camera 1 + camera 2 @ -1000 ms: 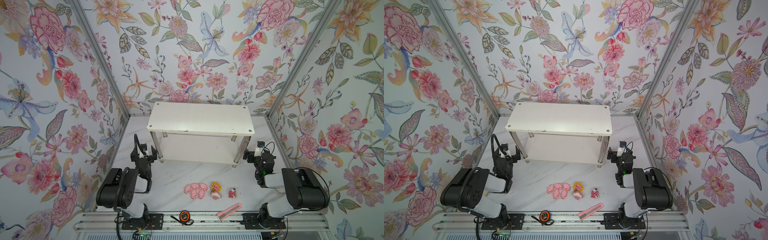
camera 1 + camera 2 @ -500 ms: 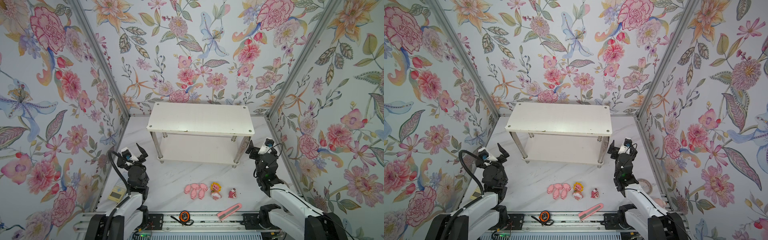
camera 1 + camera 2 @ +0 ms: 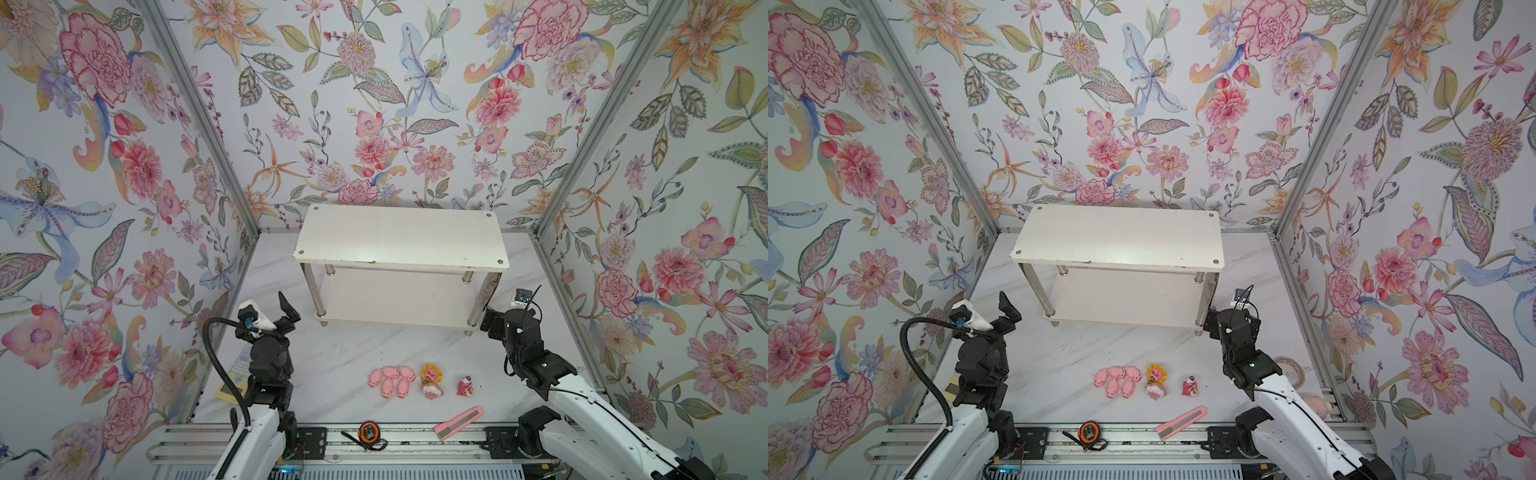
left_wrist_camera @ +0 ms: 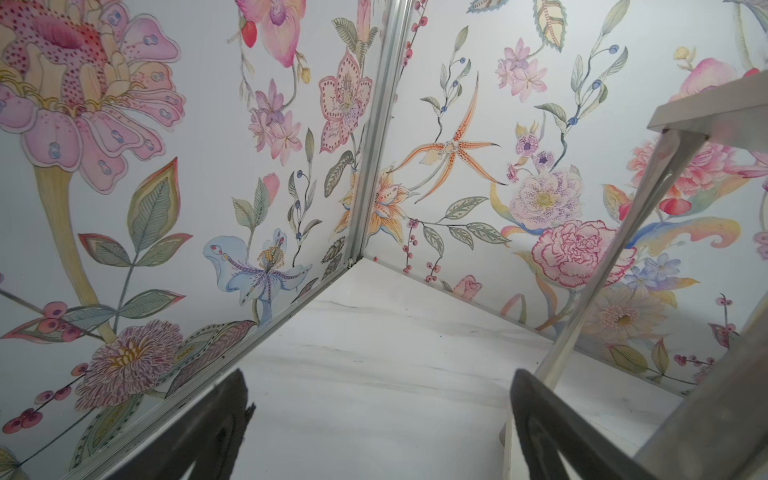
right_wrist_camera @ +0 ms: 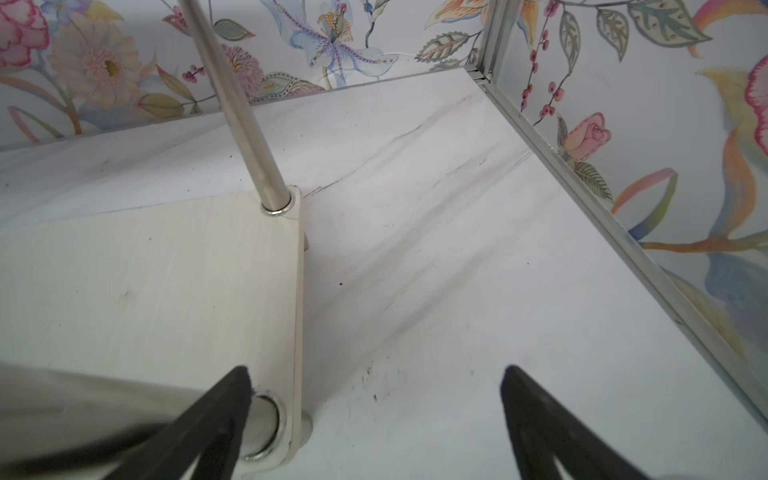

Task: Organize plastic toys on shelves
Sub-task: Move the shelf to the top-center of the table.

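**Both hands released, toys all sitting on the worktop**

Left hand (image 3: pixel 289 314) is hovering off the front-left corner of the two-tier rack (image 3: pixel 401 241), jaws spread wide, gripping nothing. The left wrist view agrees: left hand (image 4: pixel 374 436) is showing only bare marble worktop (image 4: pixel 374 353) between its fingers, with a chrome leg (image 4: pixel 623 249) off to one side.

Right hand (image 3: pixel 492 324) is hanging just beside the rack's front-right leg, also released. In the right wrist view the fingers (image 5: pixel 232 399) are standing far apart over the lower board (image 5: pixel 166 291) corner. One finger is overlapping the near leg; can't tell if it is touching.

Toys are lying in a row on the worktop (image 3: pixel 353 353), in front of the rack and well apart from it, between the two arms:
- pig cluster (image 3: pixel 392 380), five pink pigs bunched together and touching
- yellow-maned figurine (image 3: pixel 431 380), just beside the pigs
- red-pink figurine (image 3: pixel 464 386), near that one, standing apart

A pale pinkish toy (image 3: pixel 1314 405) is showing in a top view by the right wall, partly hidden behind the right arm.

The pink-and-grey bar (image 3: pixel 459 423) is lying tilted at the worktop's front edge. The tape measure (image 3: pixel 368 432) is sitting on the front rail.
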`<state>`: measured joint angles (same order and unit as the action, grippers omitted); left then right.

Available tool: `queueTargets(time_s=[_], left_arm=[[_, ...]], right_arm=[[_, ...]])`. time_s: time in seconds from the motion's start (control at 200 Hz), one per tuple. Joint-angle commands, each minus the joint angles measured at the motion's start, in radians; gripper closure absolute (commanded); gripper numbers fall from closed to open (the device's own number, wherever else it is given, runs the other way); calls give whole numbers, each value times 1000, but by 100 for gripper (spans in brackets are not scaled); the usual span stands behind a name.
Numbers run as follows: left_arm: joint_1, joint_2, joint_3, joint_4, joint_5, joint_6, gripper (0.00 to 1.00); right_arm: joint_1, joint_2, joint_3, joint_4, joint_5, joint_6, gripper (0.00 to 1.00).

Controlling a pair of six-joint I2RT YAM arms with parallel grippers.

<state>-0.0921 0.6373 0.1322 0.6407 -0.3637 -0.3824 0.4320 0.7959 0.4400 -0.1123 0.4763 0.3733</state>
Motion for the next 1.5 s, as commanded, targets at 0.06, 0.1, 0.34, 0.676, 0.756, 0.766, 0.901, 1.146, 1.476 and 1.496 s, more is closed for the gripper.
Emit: queueTargets(time_s=[0.06,0.1,0.34,0.676,0.756,0.766,0.901,1.146,1.476,1.496], left_arm=[[-7,5,27,-36,172,-7,12],[-7,7,26,-23,207,-9,18],[-10,69,43,16,366,-20,34],[-38,333,169,109,380,-3,37],[-48,407,211,136,388,0,40],[-51,414,217,139,389,0,40],[-67,516,284,186,387,-1,41],[-100,697,408,255,386,-5,42],[-117,903,551,323,381,-27,40],[-118,914,562,323,382,-25,40]], right_arm=[[30,-118,-1,-99,-139,21,33],[33,-148,-21,-70,-188,5,37],[52,-164,-71,97,-379,-87,58],[-54,95,5,353,-521,-106,68],[-127,154,7,433,-612,-64,73],[-135,163,9,440,-619,-59,73],[-196,266,50,494,-678,-50,76],[-276,444,162,535,-759,-59,77],[-338,687,317,633,-873,11,78],[-338,701,324,634,-880,14,78]])
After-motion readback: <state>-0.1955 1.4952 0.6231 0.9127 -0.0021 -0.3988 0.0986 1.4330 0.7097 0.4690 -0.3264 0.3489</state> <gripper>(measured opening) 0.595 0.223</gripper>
